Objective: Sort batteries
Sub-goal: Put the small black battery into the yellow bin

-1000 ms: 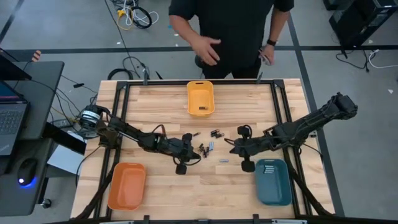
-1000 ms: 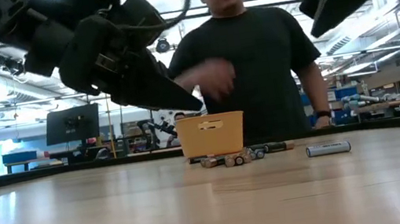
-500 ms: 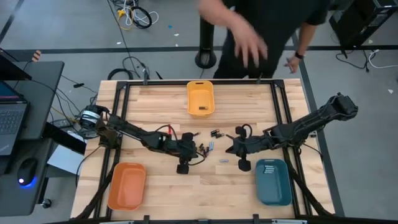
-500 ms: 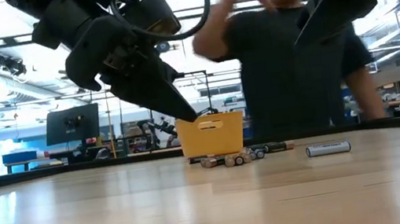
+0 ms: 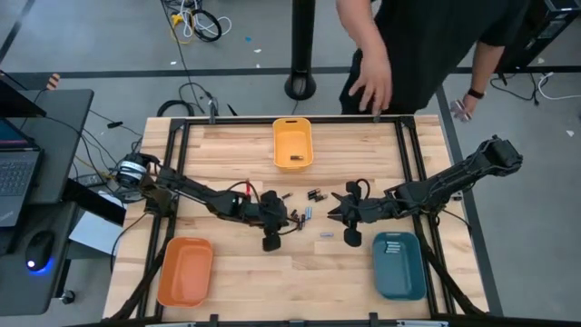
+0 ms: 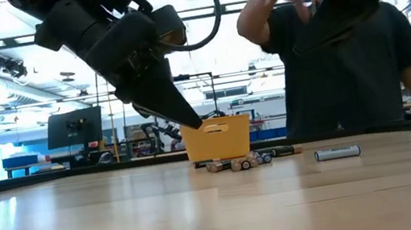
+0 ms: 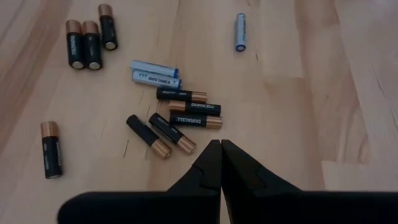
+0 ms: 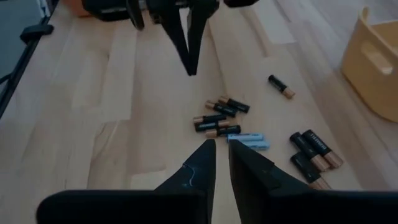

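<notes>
Small batteries lie loose on the wood between both grippers: a black, copper-tipped cluster [image 7: 186,115] [image 5: 295,216] [image 8: 217,121], two pale blue ones [image 7: 155,73] and one pale blue one apart [image 7: 240,32] [image 5: 327,234]. My left gripper [image 5: 290,218] [image 7: 221,144] is shut and hovers just left of the cluster, fingers slanting down. It stands above the table in the low view [image 6: 199,124]. My right gripper [image 5: 334,214] [image 8: 220,146] hovers right of the cluster with a narrow gap between its fingers and holds nothing.
A yellow bin [image 5: 292,143] at the far edge holds one dark battery. A teal bin [image 5: 398,265] at the near right holds pale batteries. An orange bin [image 5: 185,271] sits near left. A person [image 5: 427,45] stands behind the far edge, one hand [image 5: 370,84] over the table frame.
My left gripper has barely moved beside the battery cluster, staying shut. My right gripper has edged left toward the same cluster. The person behind the table has stepped toward the right. The batteries have not moved.
</notes>
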`<state>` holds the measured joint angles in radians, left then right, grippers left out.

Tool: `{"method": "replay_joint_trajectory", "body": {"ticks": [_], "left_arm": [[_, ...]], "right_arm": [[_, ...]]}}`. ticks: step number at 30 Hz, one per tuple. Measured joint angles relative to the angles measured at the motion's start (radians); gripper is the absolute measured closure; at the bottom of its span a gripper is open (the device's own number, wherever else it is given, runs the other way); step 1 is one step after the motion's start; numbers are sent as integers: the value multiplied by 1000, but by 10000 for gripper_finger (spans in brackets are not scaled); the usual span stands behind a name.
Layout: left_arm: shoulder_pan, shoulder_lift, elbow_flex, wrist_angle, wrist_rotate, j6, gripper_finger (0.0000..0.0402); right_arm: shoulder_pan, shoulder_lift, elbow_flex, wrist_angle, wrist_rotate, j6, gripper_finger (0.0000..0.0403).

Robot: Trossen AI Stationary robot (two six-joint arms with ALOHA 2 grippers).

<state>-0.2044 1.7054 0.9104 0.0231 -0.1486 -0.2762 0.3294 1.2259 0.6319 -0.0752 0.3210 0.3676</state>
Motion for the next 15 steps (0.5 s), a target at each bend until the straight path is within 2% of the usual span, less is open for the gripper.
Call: {"method": "replay_joint_trajectory", "body": {"ticks": [6, 15], "left_arm": [[2, 0, 0, 0, 0, -25, 373], [2, 0, 0, 0, 0, -19, 313]], "right_arm": [[0, 0, 0, 34, 22, -1, 339], [0, 0, 0, 38, 23, -1, 340]]}}
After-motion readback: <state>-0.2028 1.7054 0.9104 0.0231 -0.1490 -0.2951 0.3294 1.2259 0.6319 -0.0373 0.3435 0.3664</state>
